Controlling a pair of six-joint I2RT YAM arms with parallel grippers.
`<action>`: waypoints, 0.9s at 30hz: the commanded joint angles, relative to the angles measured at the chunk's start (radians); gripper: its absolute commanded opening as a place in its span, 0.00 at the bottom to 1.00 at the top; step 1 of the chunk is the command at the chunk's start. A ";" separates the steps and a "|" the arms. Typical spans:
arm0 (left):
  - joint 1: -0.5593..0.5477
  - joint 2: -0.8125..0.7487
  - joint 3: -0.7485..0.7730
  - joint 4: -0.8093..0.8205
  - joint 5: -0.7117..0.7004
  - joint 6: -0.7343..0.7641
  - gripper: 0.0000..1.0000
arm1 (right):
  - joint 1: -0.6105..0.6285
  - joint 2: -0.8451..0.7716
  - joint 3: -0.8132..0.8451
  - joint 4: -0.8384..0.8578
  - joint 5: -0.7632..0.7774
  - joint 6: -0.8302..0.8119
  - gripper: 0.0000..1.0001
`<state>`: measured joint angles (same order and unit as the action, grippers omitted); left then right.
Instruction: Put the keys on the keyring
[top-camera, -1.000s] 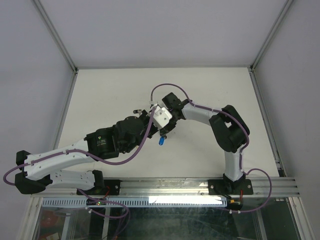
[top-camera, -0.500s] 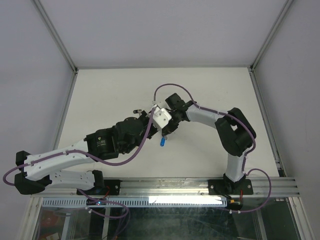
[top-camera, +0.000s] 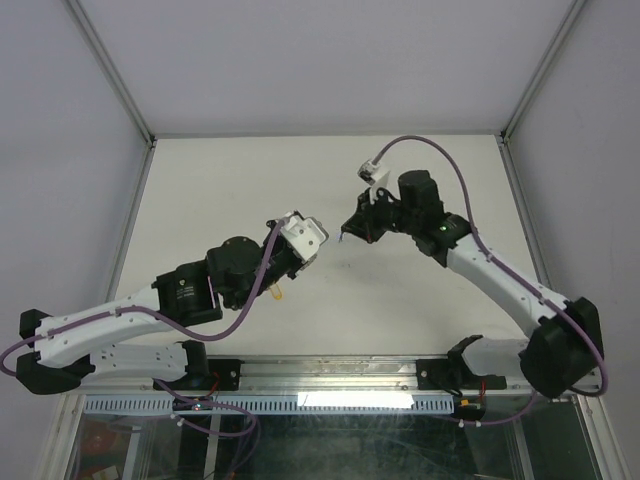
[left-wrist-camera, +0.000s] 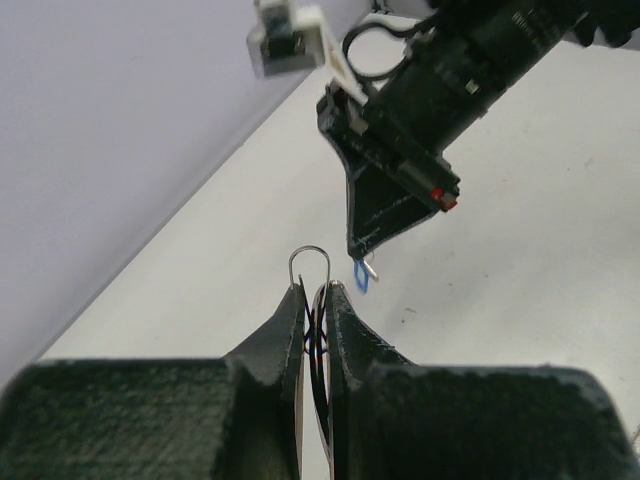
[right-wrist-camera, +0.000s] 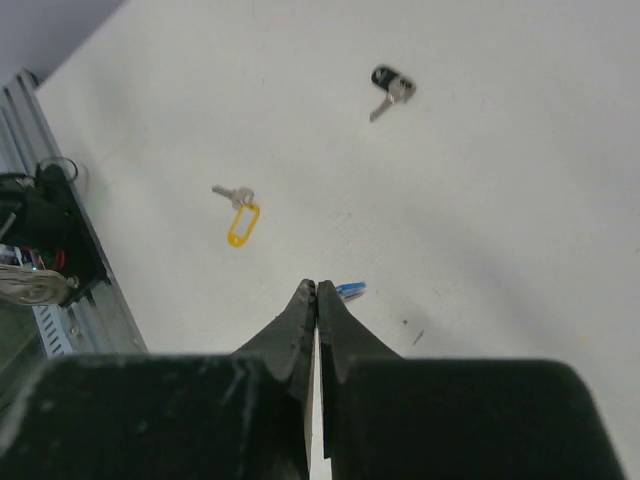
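My left gripper (left-wrist-camera: 315, 290) is shut on the keyring (left-wrist-camera: 310, 262); a thin silver wire loop sticks out just past its fingertips. From above, the left gripper (top-camera: 312, 244) hovers over the table's middle. A short way ahead of it is my right gripper (left-wrist-camera: 362, 250), which is shut (right-wrist-camera: 317, 285). The blue-headed key (left-wrist-camera: 362, 273) hangs at its tip and pokes out beside the right finger (right-wrist-camera: 350, 290). The yellow-tag key (right-wrist-camera: 240, 215) lies flat on the table, also visible near the left arm (top-camera: 277, 293).
A black-headed key (right-wrist-camera: 390, 85) lies on the white table further off. A metal rail (top-camera: 350, 375) with the arm bases runs along the near edge. Grey enclosure walls (top-camera: 60, 150) border the table on the left, back and right.
The right gripper has closed and pulled up and away to the right, and the blue key has left its spot on the table. The left arm shifted slightly, uncovering the yellow-tag key.
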<state>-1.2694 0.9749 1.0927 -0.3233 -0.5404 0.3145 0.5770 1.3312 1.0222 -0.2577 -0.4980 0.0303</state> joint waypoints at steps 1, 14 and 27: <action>-0.002 -0.001 0.046 0.073 0.066 0.016 0.00 | -0.031 -0.193 -0.064 0.249 -0.054 0.052 0.00; -0.003 0.040 0.145 -0.008 0.278 0.060 0.00 | -0.036 -0.462 -0.082 0.401 -0.213 0.006 0.00; -0.004 0.135 0.269 -0.169 0.450 0.121 0.00 | -0.037 -0.434 0.147 -0.011 -0.439 -0.246 0.00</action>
<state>-1.2690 1.1034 1.2961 -0.4679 -0.1608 0.4034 0.5426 0.8715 1.0660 -0.1394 -0.7967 -0.1131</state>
